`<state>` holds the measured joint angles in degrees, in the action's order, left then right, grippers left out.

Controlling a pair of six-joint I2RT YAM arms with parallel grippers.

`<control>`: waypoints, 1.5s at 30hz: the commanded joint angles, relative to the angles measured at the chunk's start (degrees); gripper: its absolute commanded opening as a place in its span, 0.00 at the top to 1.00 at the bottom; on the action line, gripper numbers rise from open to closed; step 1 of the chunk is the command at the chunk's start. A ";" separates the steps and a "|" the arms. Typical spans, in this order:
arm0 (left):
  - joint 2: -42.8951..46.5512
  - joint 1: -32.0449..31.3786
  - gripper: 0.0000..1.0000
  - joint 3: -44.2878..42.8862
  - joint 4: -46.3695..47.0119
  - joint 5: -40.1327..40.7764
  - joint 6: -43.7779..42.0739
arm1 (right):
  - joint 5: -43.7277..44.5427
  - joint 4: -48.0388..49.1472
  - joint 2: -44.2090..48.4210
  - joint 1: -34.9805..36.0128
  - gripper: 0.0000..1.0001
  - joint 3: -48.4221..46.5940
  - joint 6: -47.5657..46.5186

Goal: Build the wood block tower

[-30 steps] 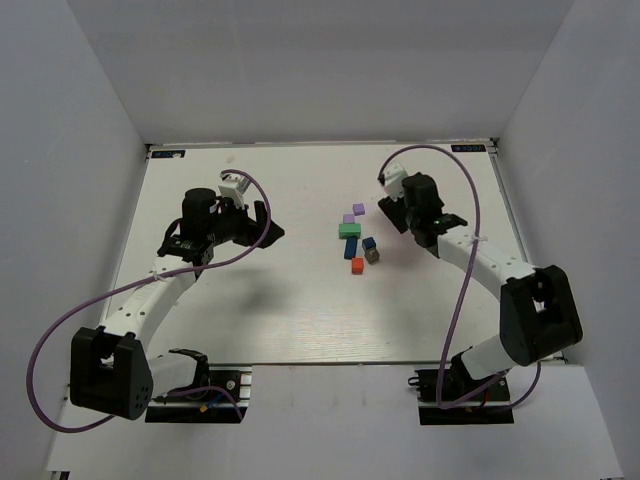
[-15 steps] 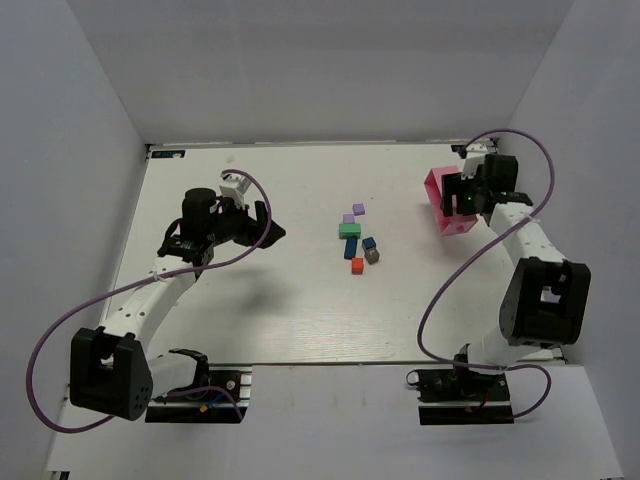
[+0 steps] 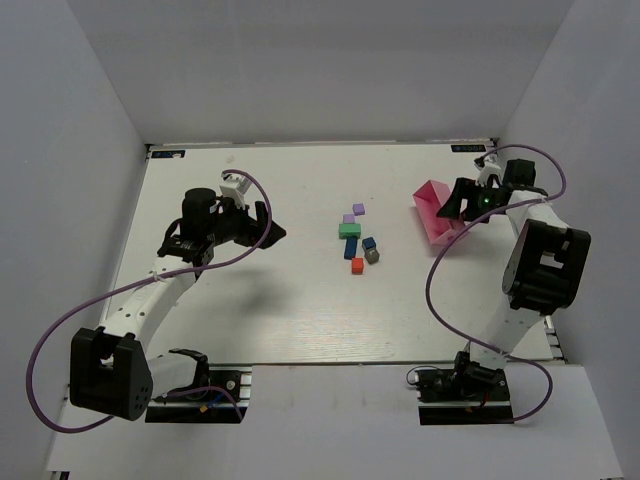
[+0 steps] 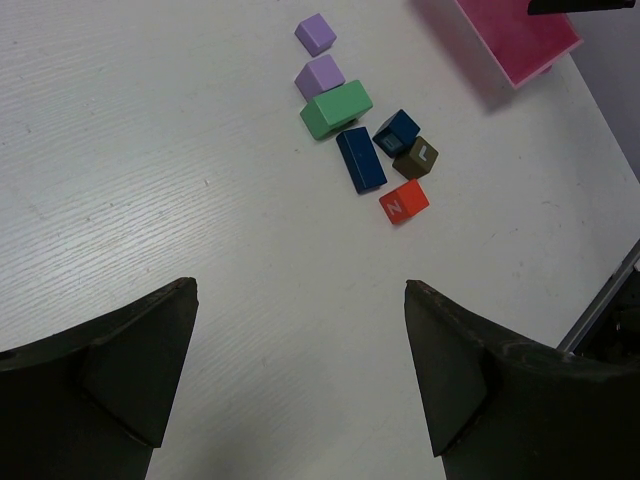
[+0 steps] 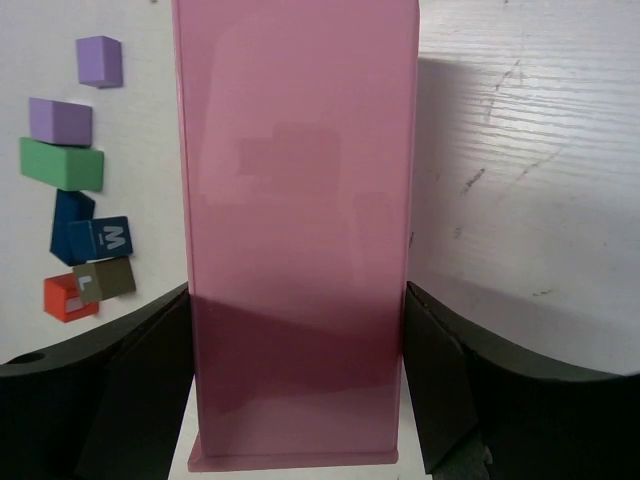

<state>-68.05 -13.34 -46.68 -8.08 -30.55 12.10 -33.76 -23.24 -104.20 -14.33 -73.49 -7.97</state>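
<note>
— So, where are the blocks (image 3: pixel 351 247)?

— Mid-tabletop (image 3: pixel 280 300), in one loose cluster, between the two arms. Farthest from the bases sits a lilac cube (image 4: pixel 315 33), and a second lilac cube (image 4: pixel 319 76) lies just beside it. That second one touches the green brick (image 4: pixel 336 109).

— And on the near side of the green?

— A blue brick (image 4: pixel 361 159) lies right against it and runs toward the bases. To its right is a blue cube (image 4: pixel 397 132) with a grey cube (image 4: pixel 415 157) touching it. The red cube (image 4: pixel 404 201) is nearest the bases, just apart from the rest.

— What is the left pincer (image 3: pixel 266 222) doing?

— Its fingers stand wide apart with nothing between them. It hangs above bare tabletop, well to the left of the cluster and pointing toward it.

— And the right pincer (image 5: pixel 297 300)?

— Clamped on the pink box (image 5: pixel 295 150). In the wrist view both fingers press against the long sides, and the box fills the whole gap. It is over at the right edge, well apart from the blocks.

— Is the box flat?

— From above it looks tilted. I cannot tell whether any part of it touches the tabletop.
</note>
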 commanded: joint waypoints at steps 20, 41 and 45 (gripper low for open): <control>0.02 -0.28 0.06 -0.87 1.04 -1.10 0.03 | -9.49 -0.57 -8.91 -5.10 0.42 -6.57 -0.56; 0.02 -0.28 0.06 -0.87 1.04 -1.10 0.03 | -6.93 -1.19 -10.76 -6.06 0.10 -7.89 -0.56; 0.02 -0.28 0.06 -0.87 1.04 -1.10 0.03 | -6.32 -1.45 -11.11 -6.06 0.10 -8.16 -0.47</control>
<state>-68.20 -13.34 -46.68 -7.70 -30.65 12.08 -41.91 -24.08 -114.17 -19.88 -79.75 -7.90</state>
